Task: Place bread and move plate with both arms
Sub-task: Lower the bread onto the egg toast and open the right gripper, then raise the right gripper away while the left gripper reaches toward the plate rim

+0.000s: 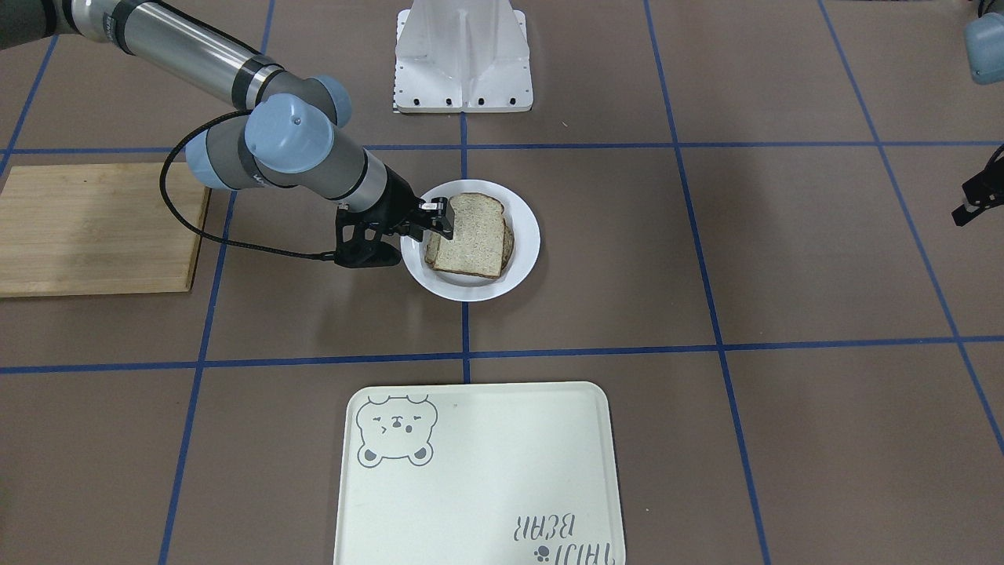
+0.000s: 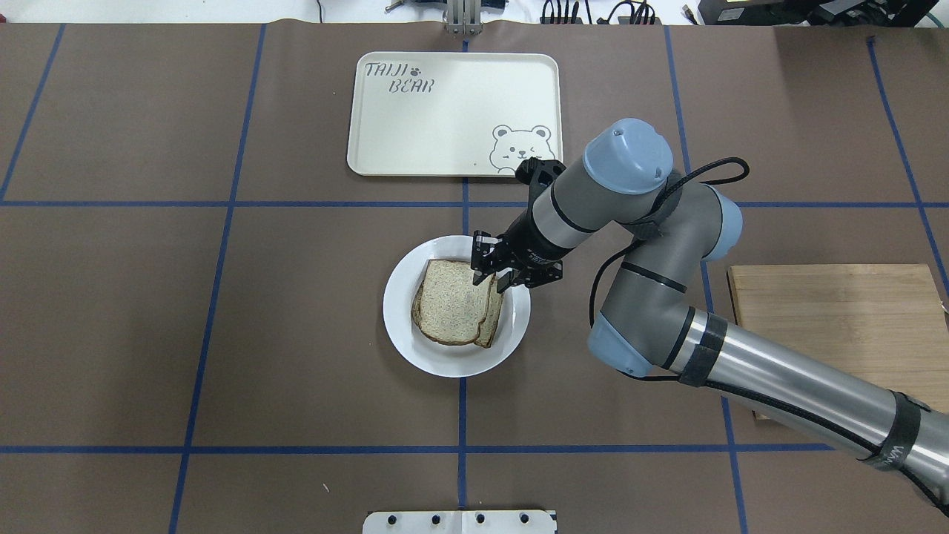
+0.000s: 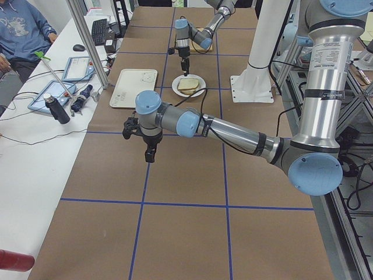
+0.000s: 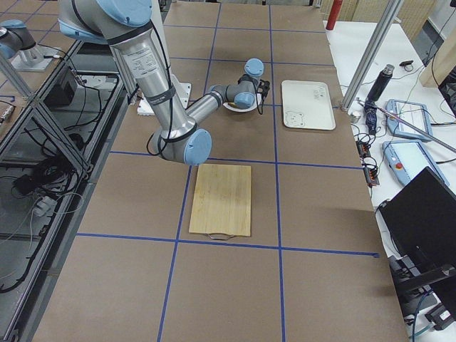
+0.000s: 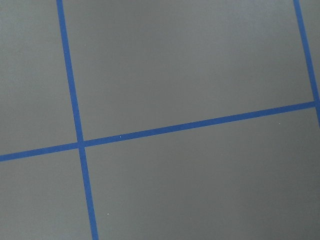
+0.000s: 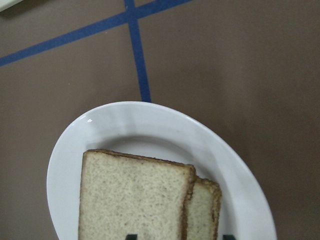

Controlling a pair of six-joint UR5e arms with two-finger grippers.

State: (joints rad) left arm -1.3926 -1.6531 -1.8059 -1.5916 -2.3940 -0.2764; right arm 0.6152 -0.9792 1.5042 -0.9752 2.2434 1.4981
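Taking twelve o'clock as straight away from the robot, the right gripper [image 2: 491,282] hangs over the two o'clock corner of the bread [image 2: 451,300]. Its jaws are spread apart and grip nothing. In the right wrist view both dark fingertips [image 6: 131,236] show at the bottom edge, with the bread's crust below them.

The bread lies flat as the top piece of a stack, on a second slice [image 2: 492,320] that peeks out along its three o'clock side. Both sit on the plate [image 2: 401,335], which rests on the brown surface [image 2: 296,334] over a single blue tape line.

A cream tray [image 2: 445,119] with a bear drawing lies at twelve o'clock from the plate, apart from it. A wooden board [image 2: 838,319] lies at three o'clock, partly under the right arm. A white stand [image 1: 463,71] is at six o'clock.

The left gripper [image 3: 150,156] hangs over bare surface well away at nine o'clock. I cannot tell whether its jaws are apart or together.
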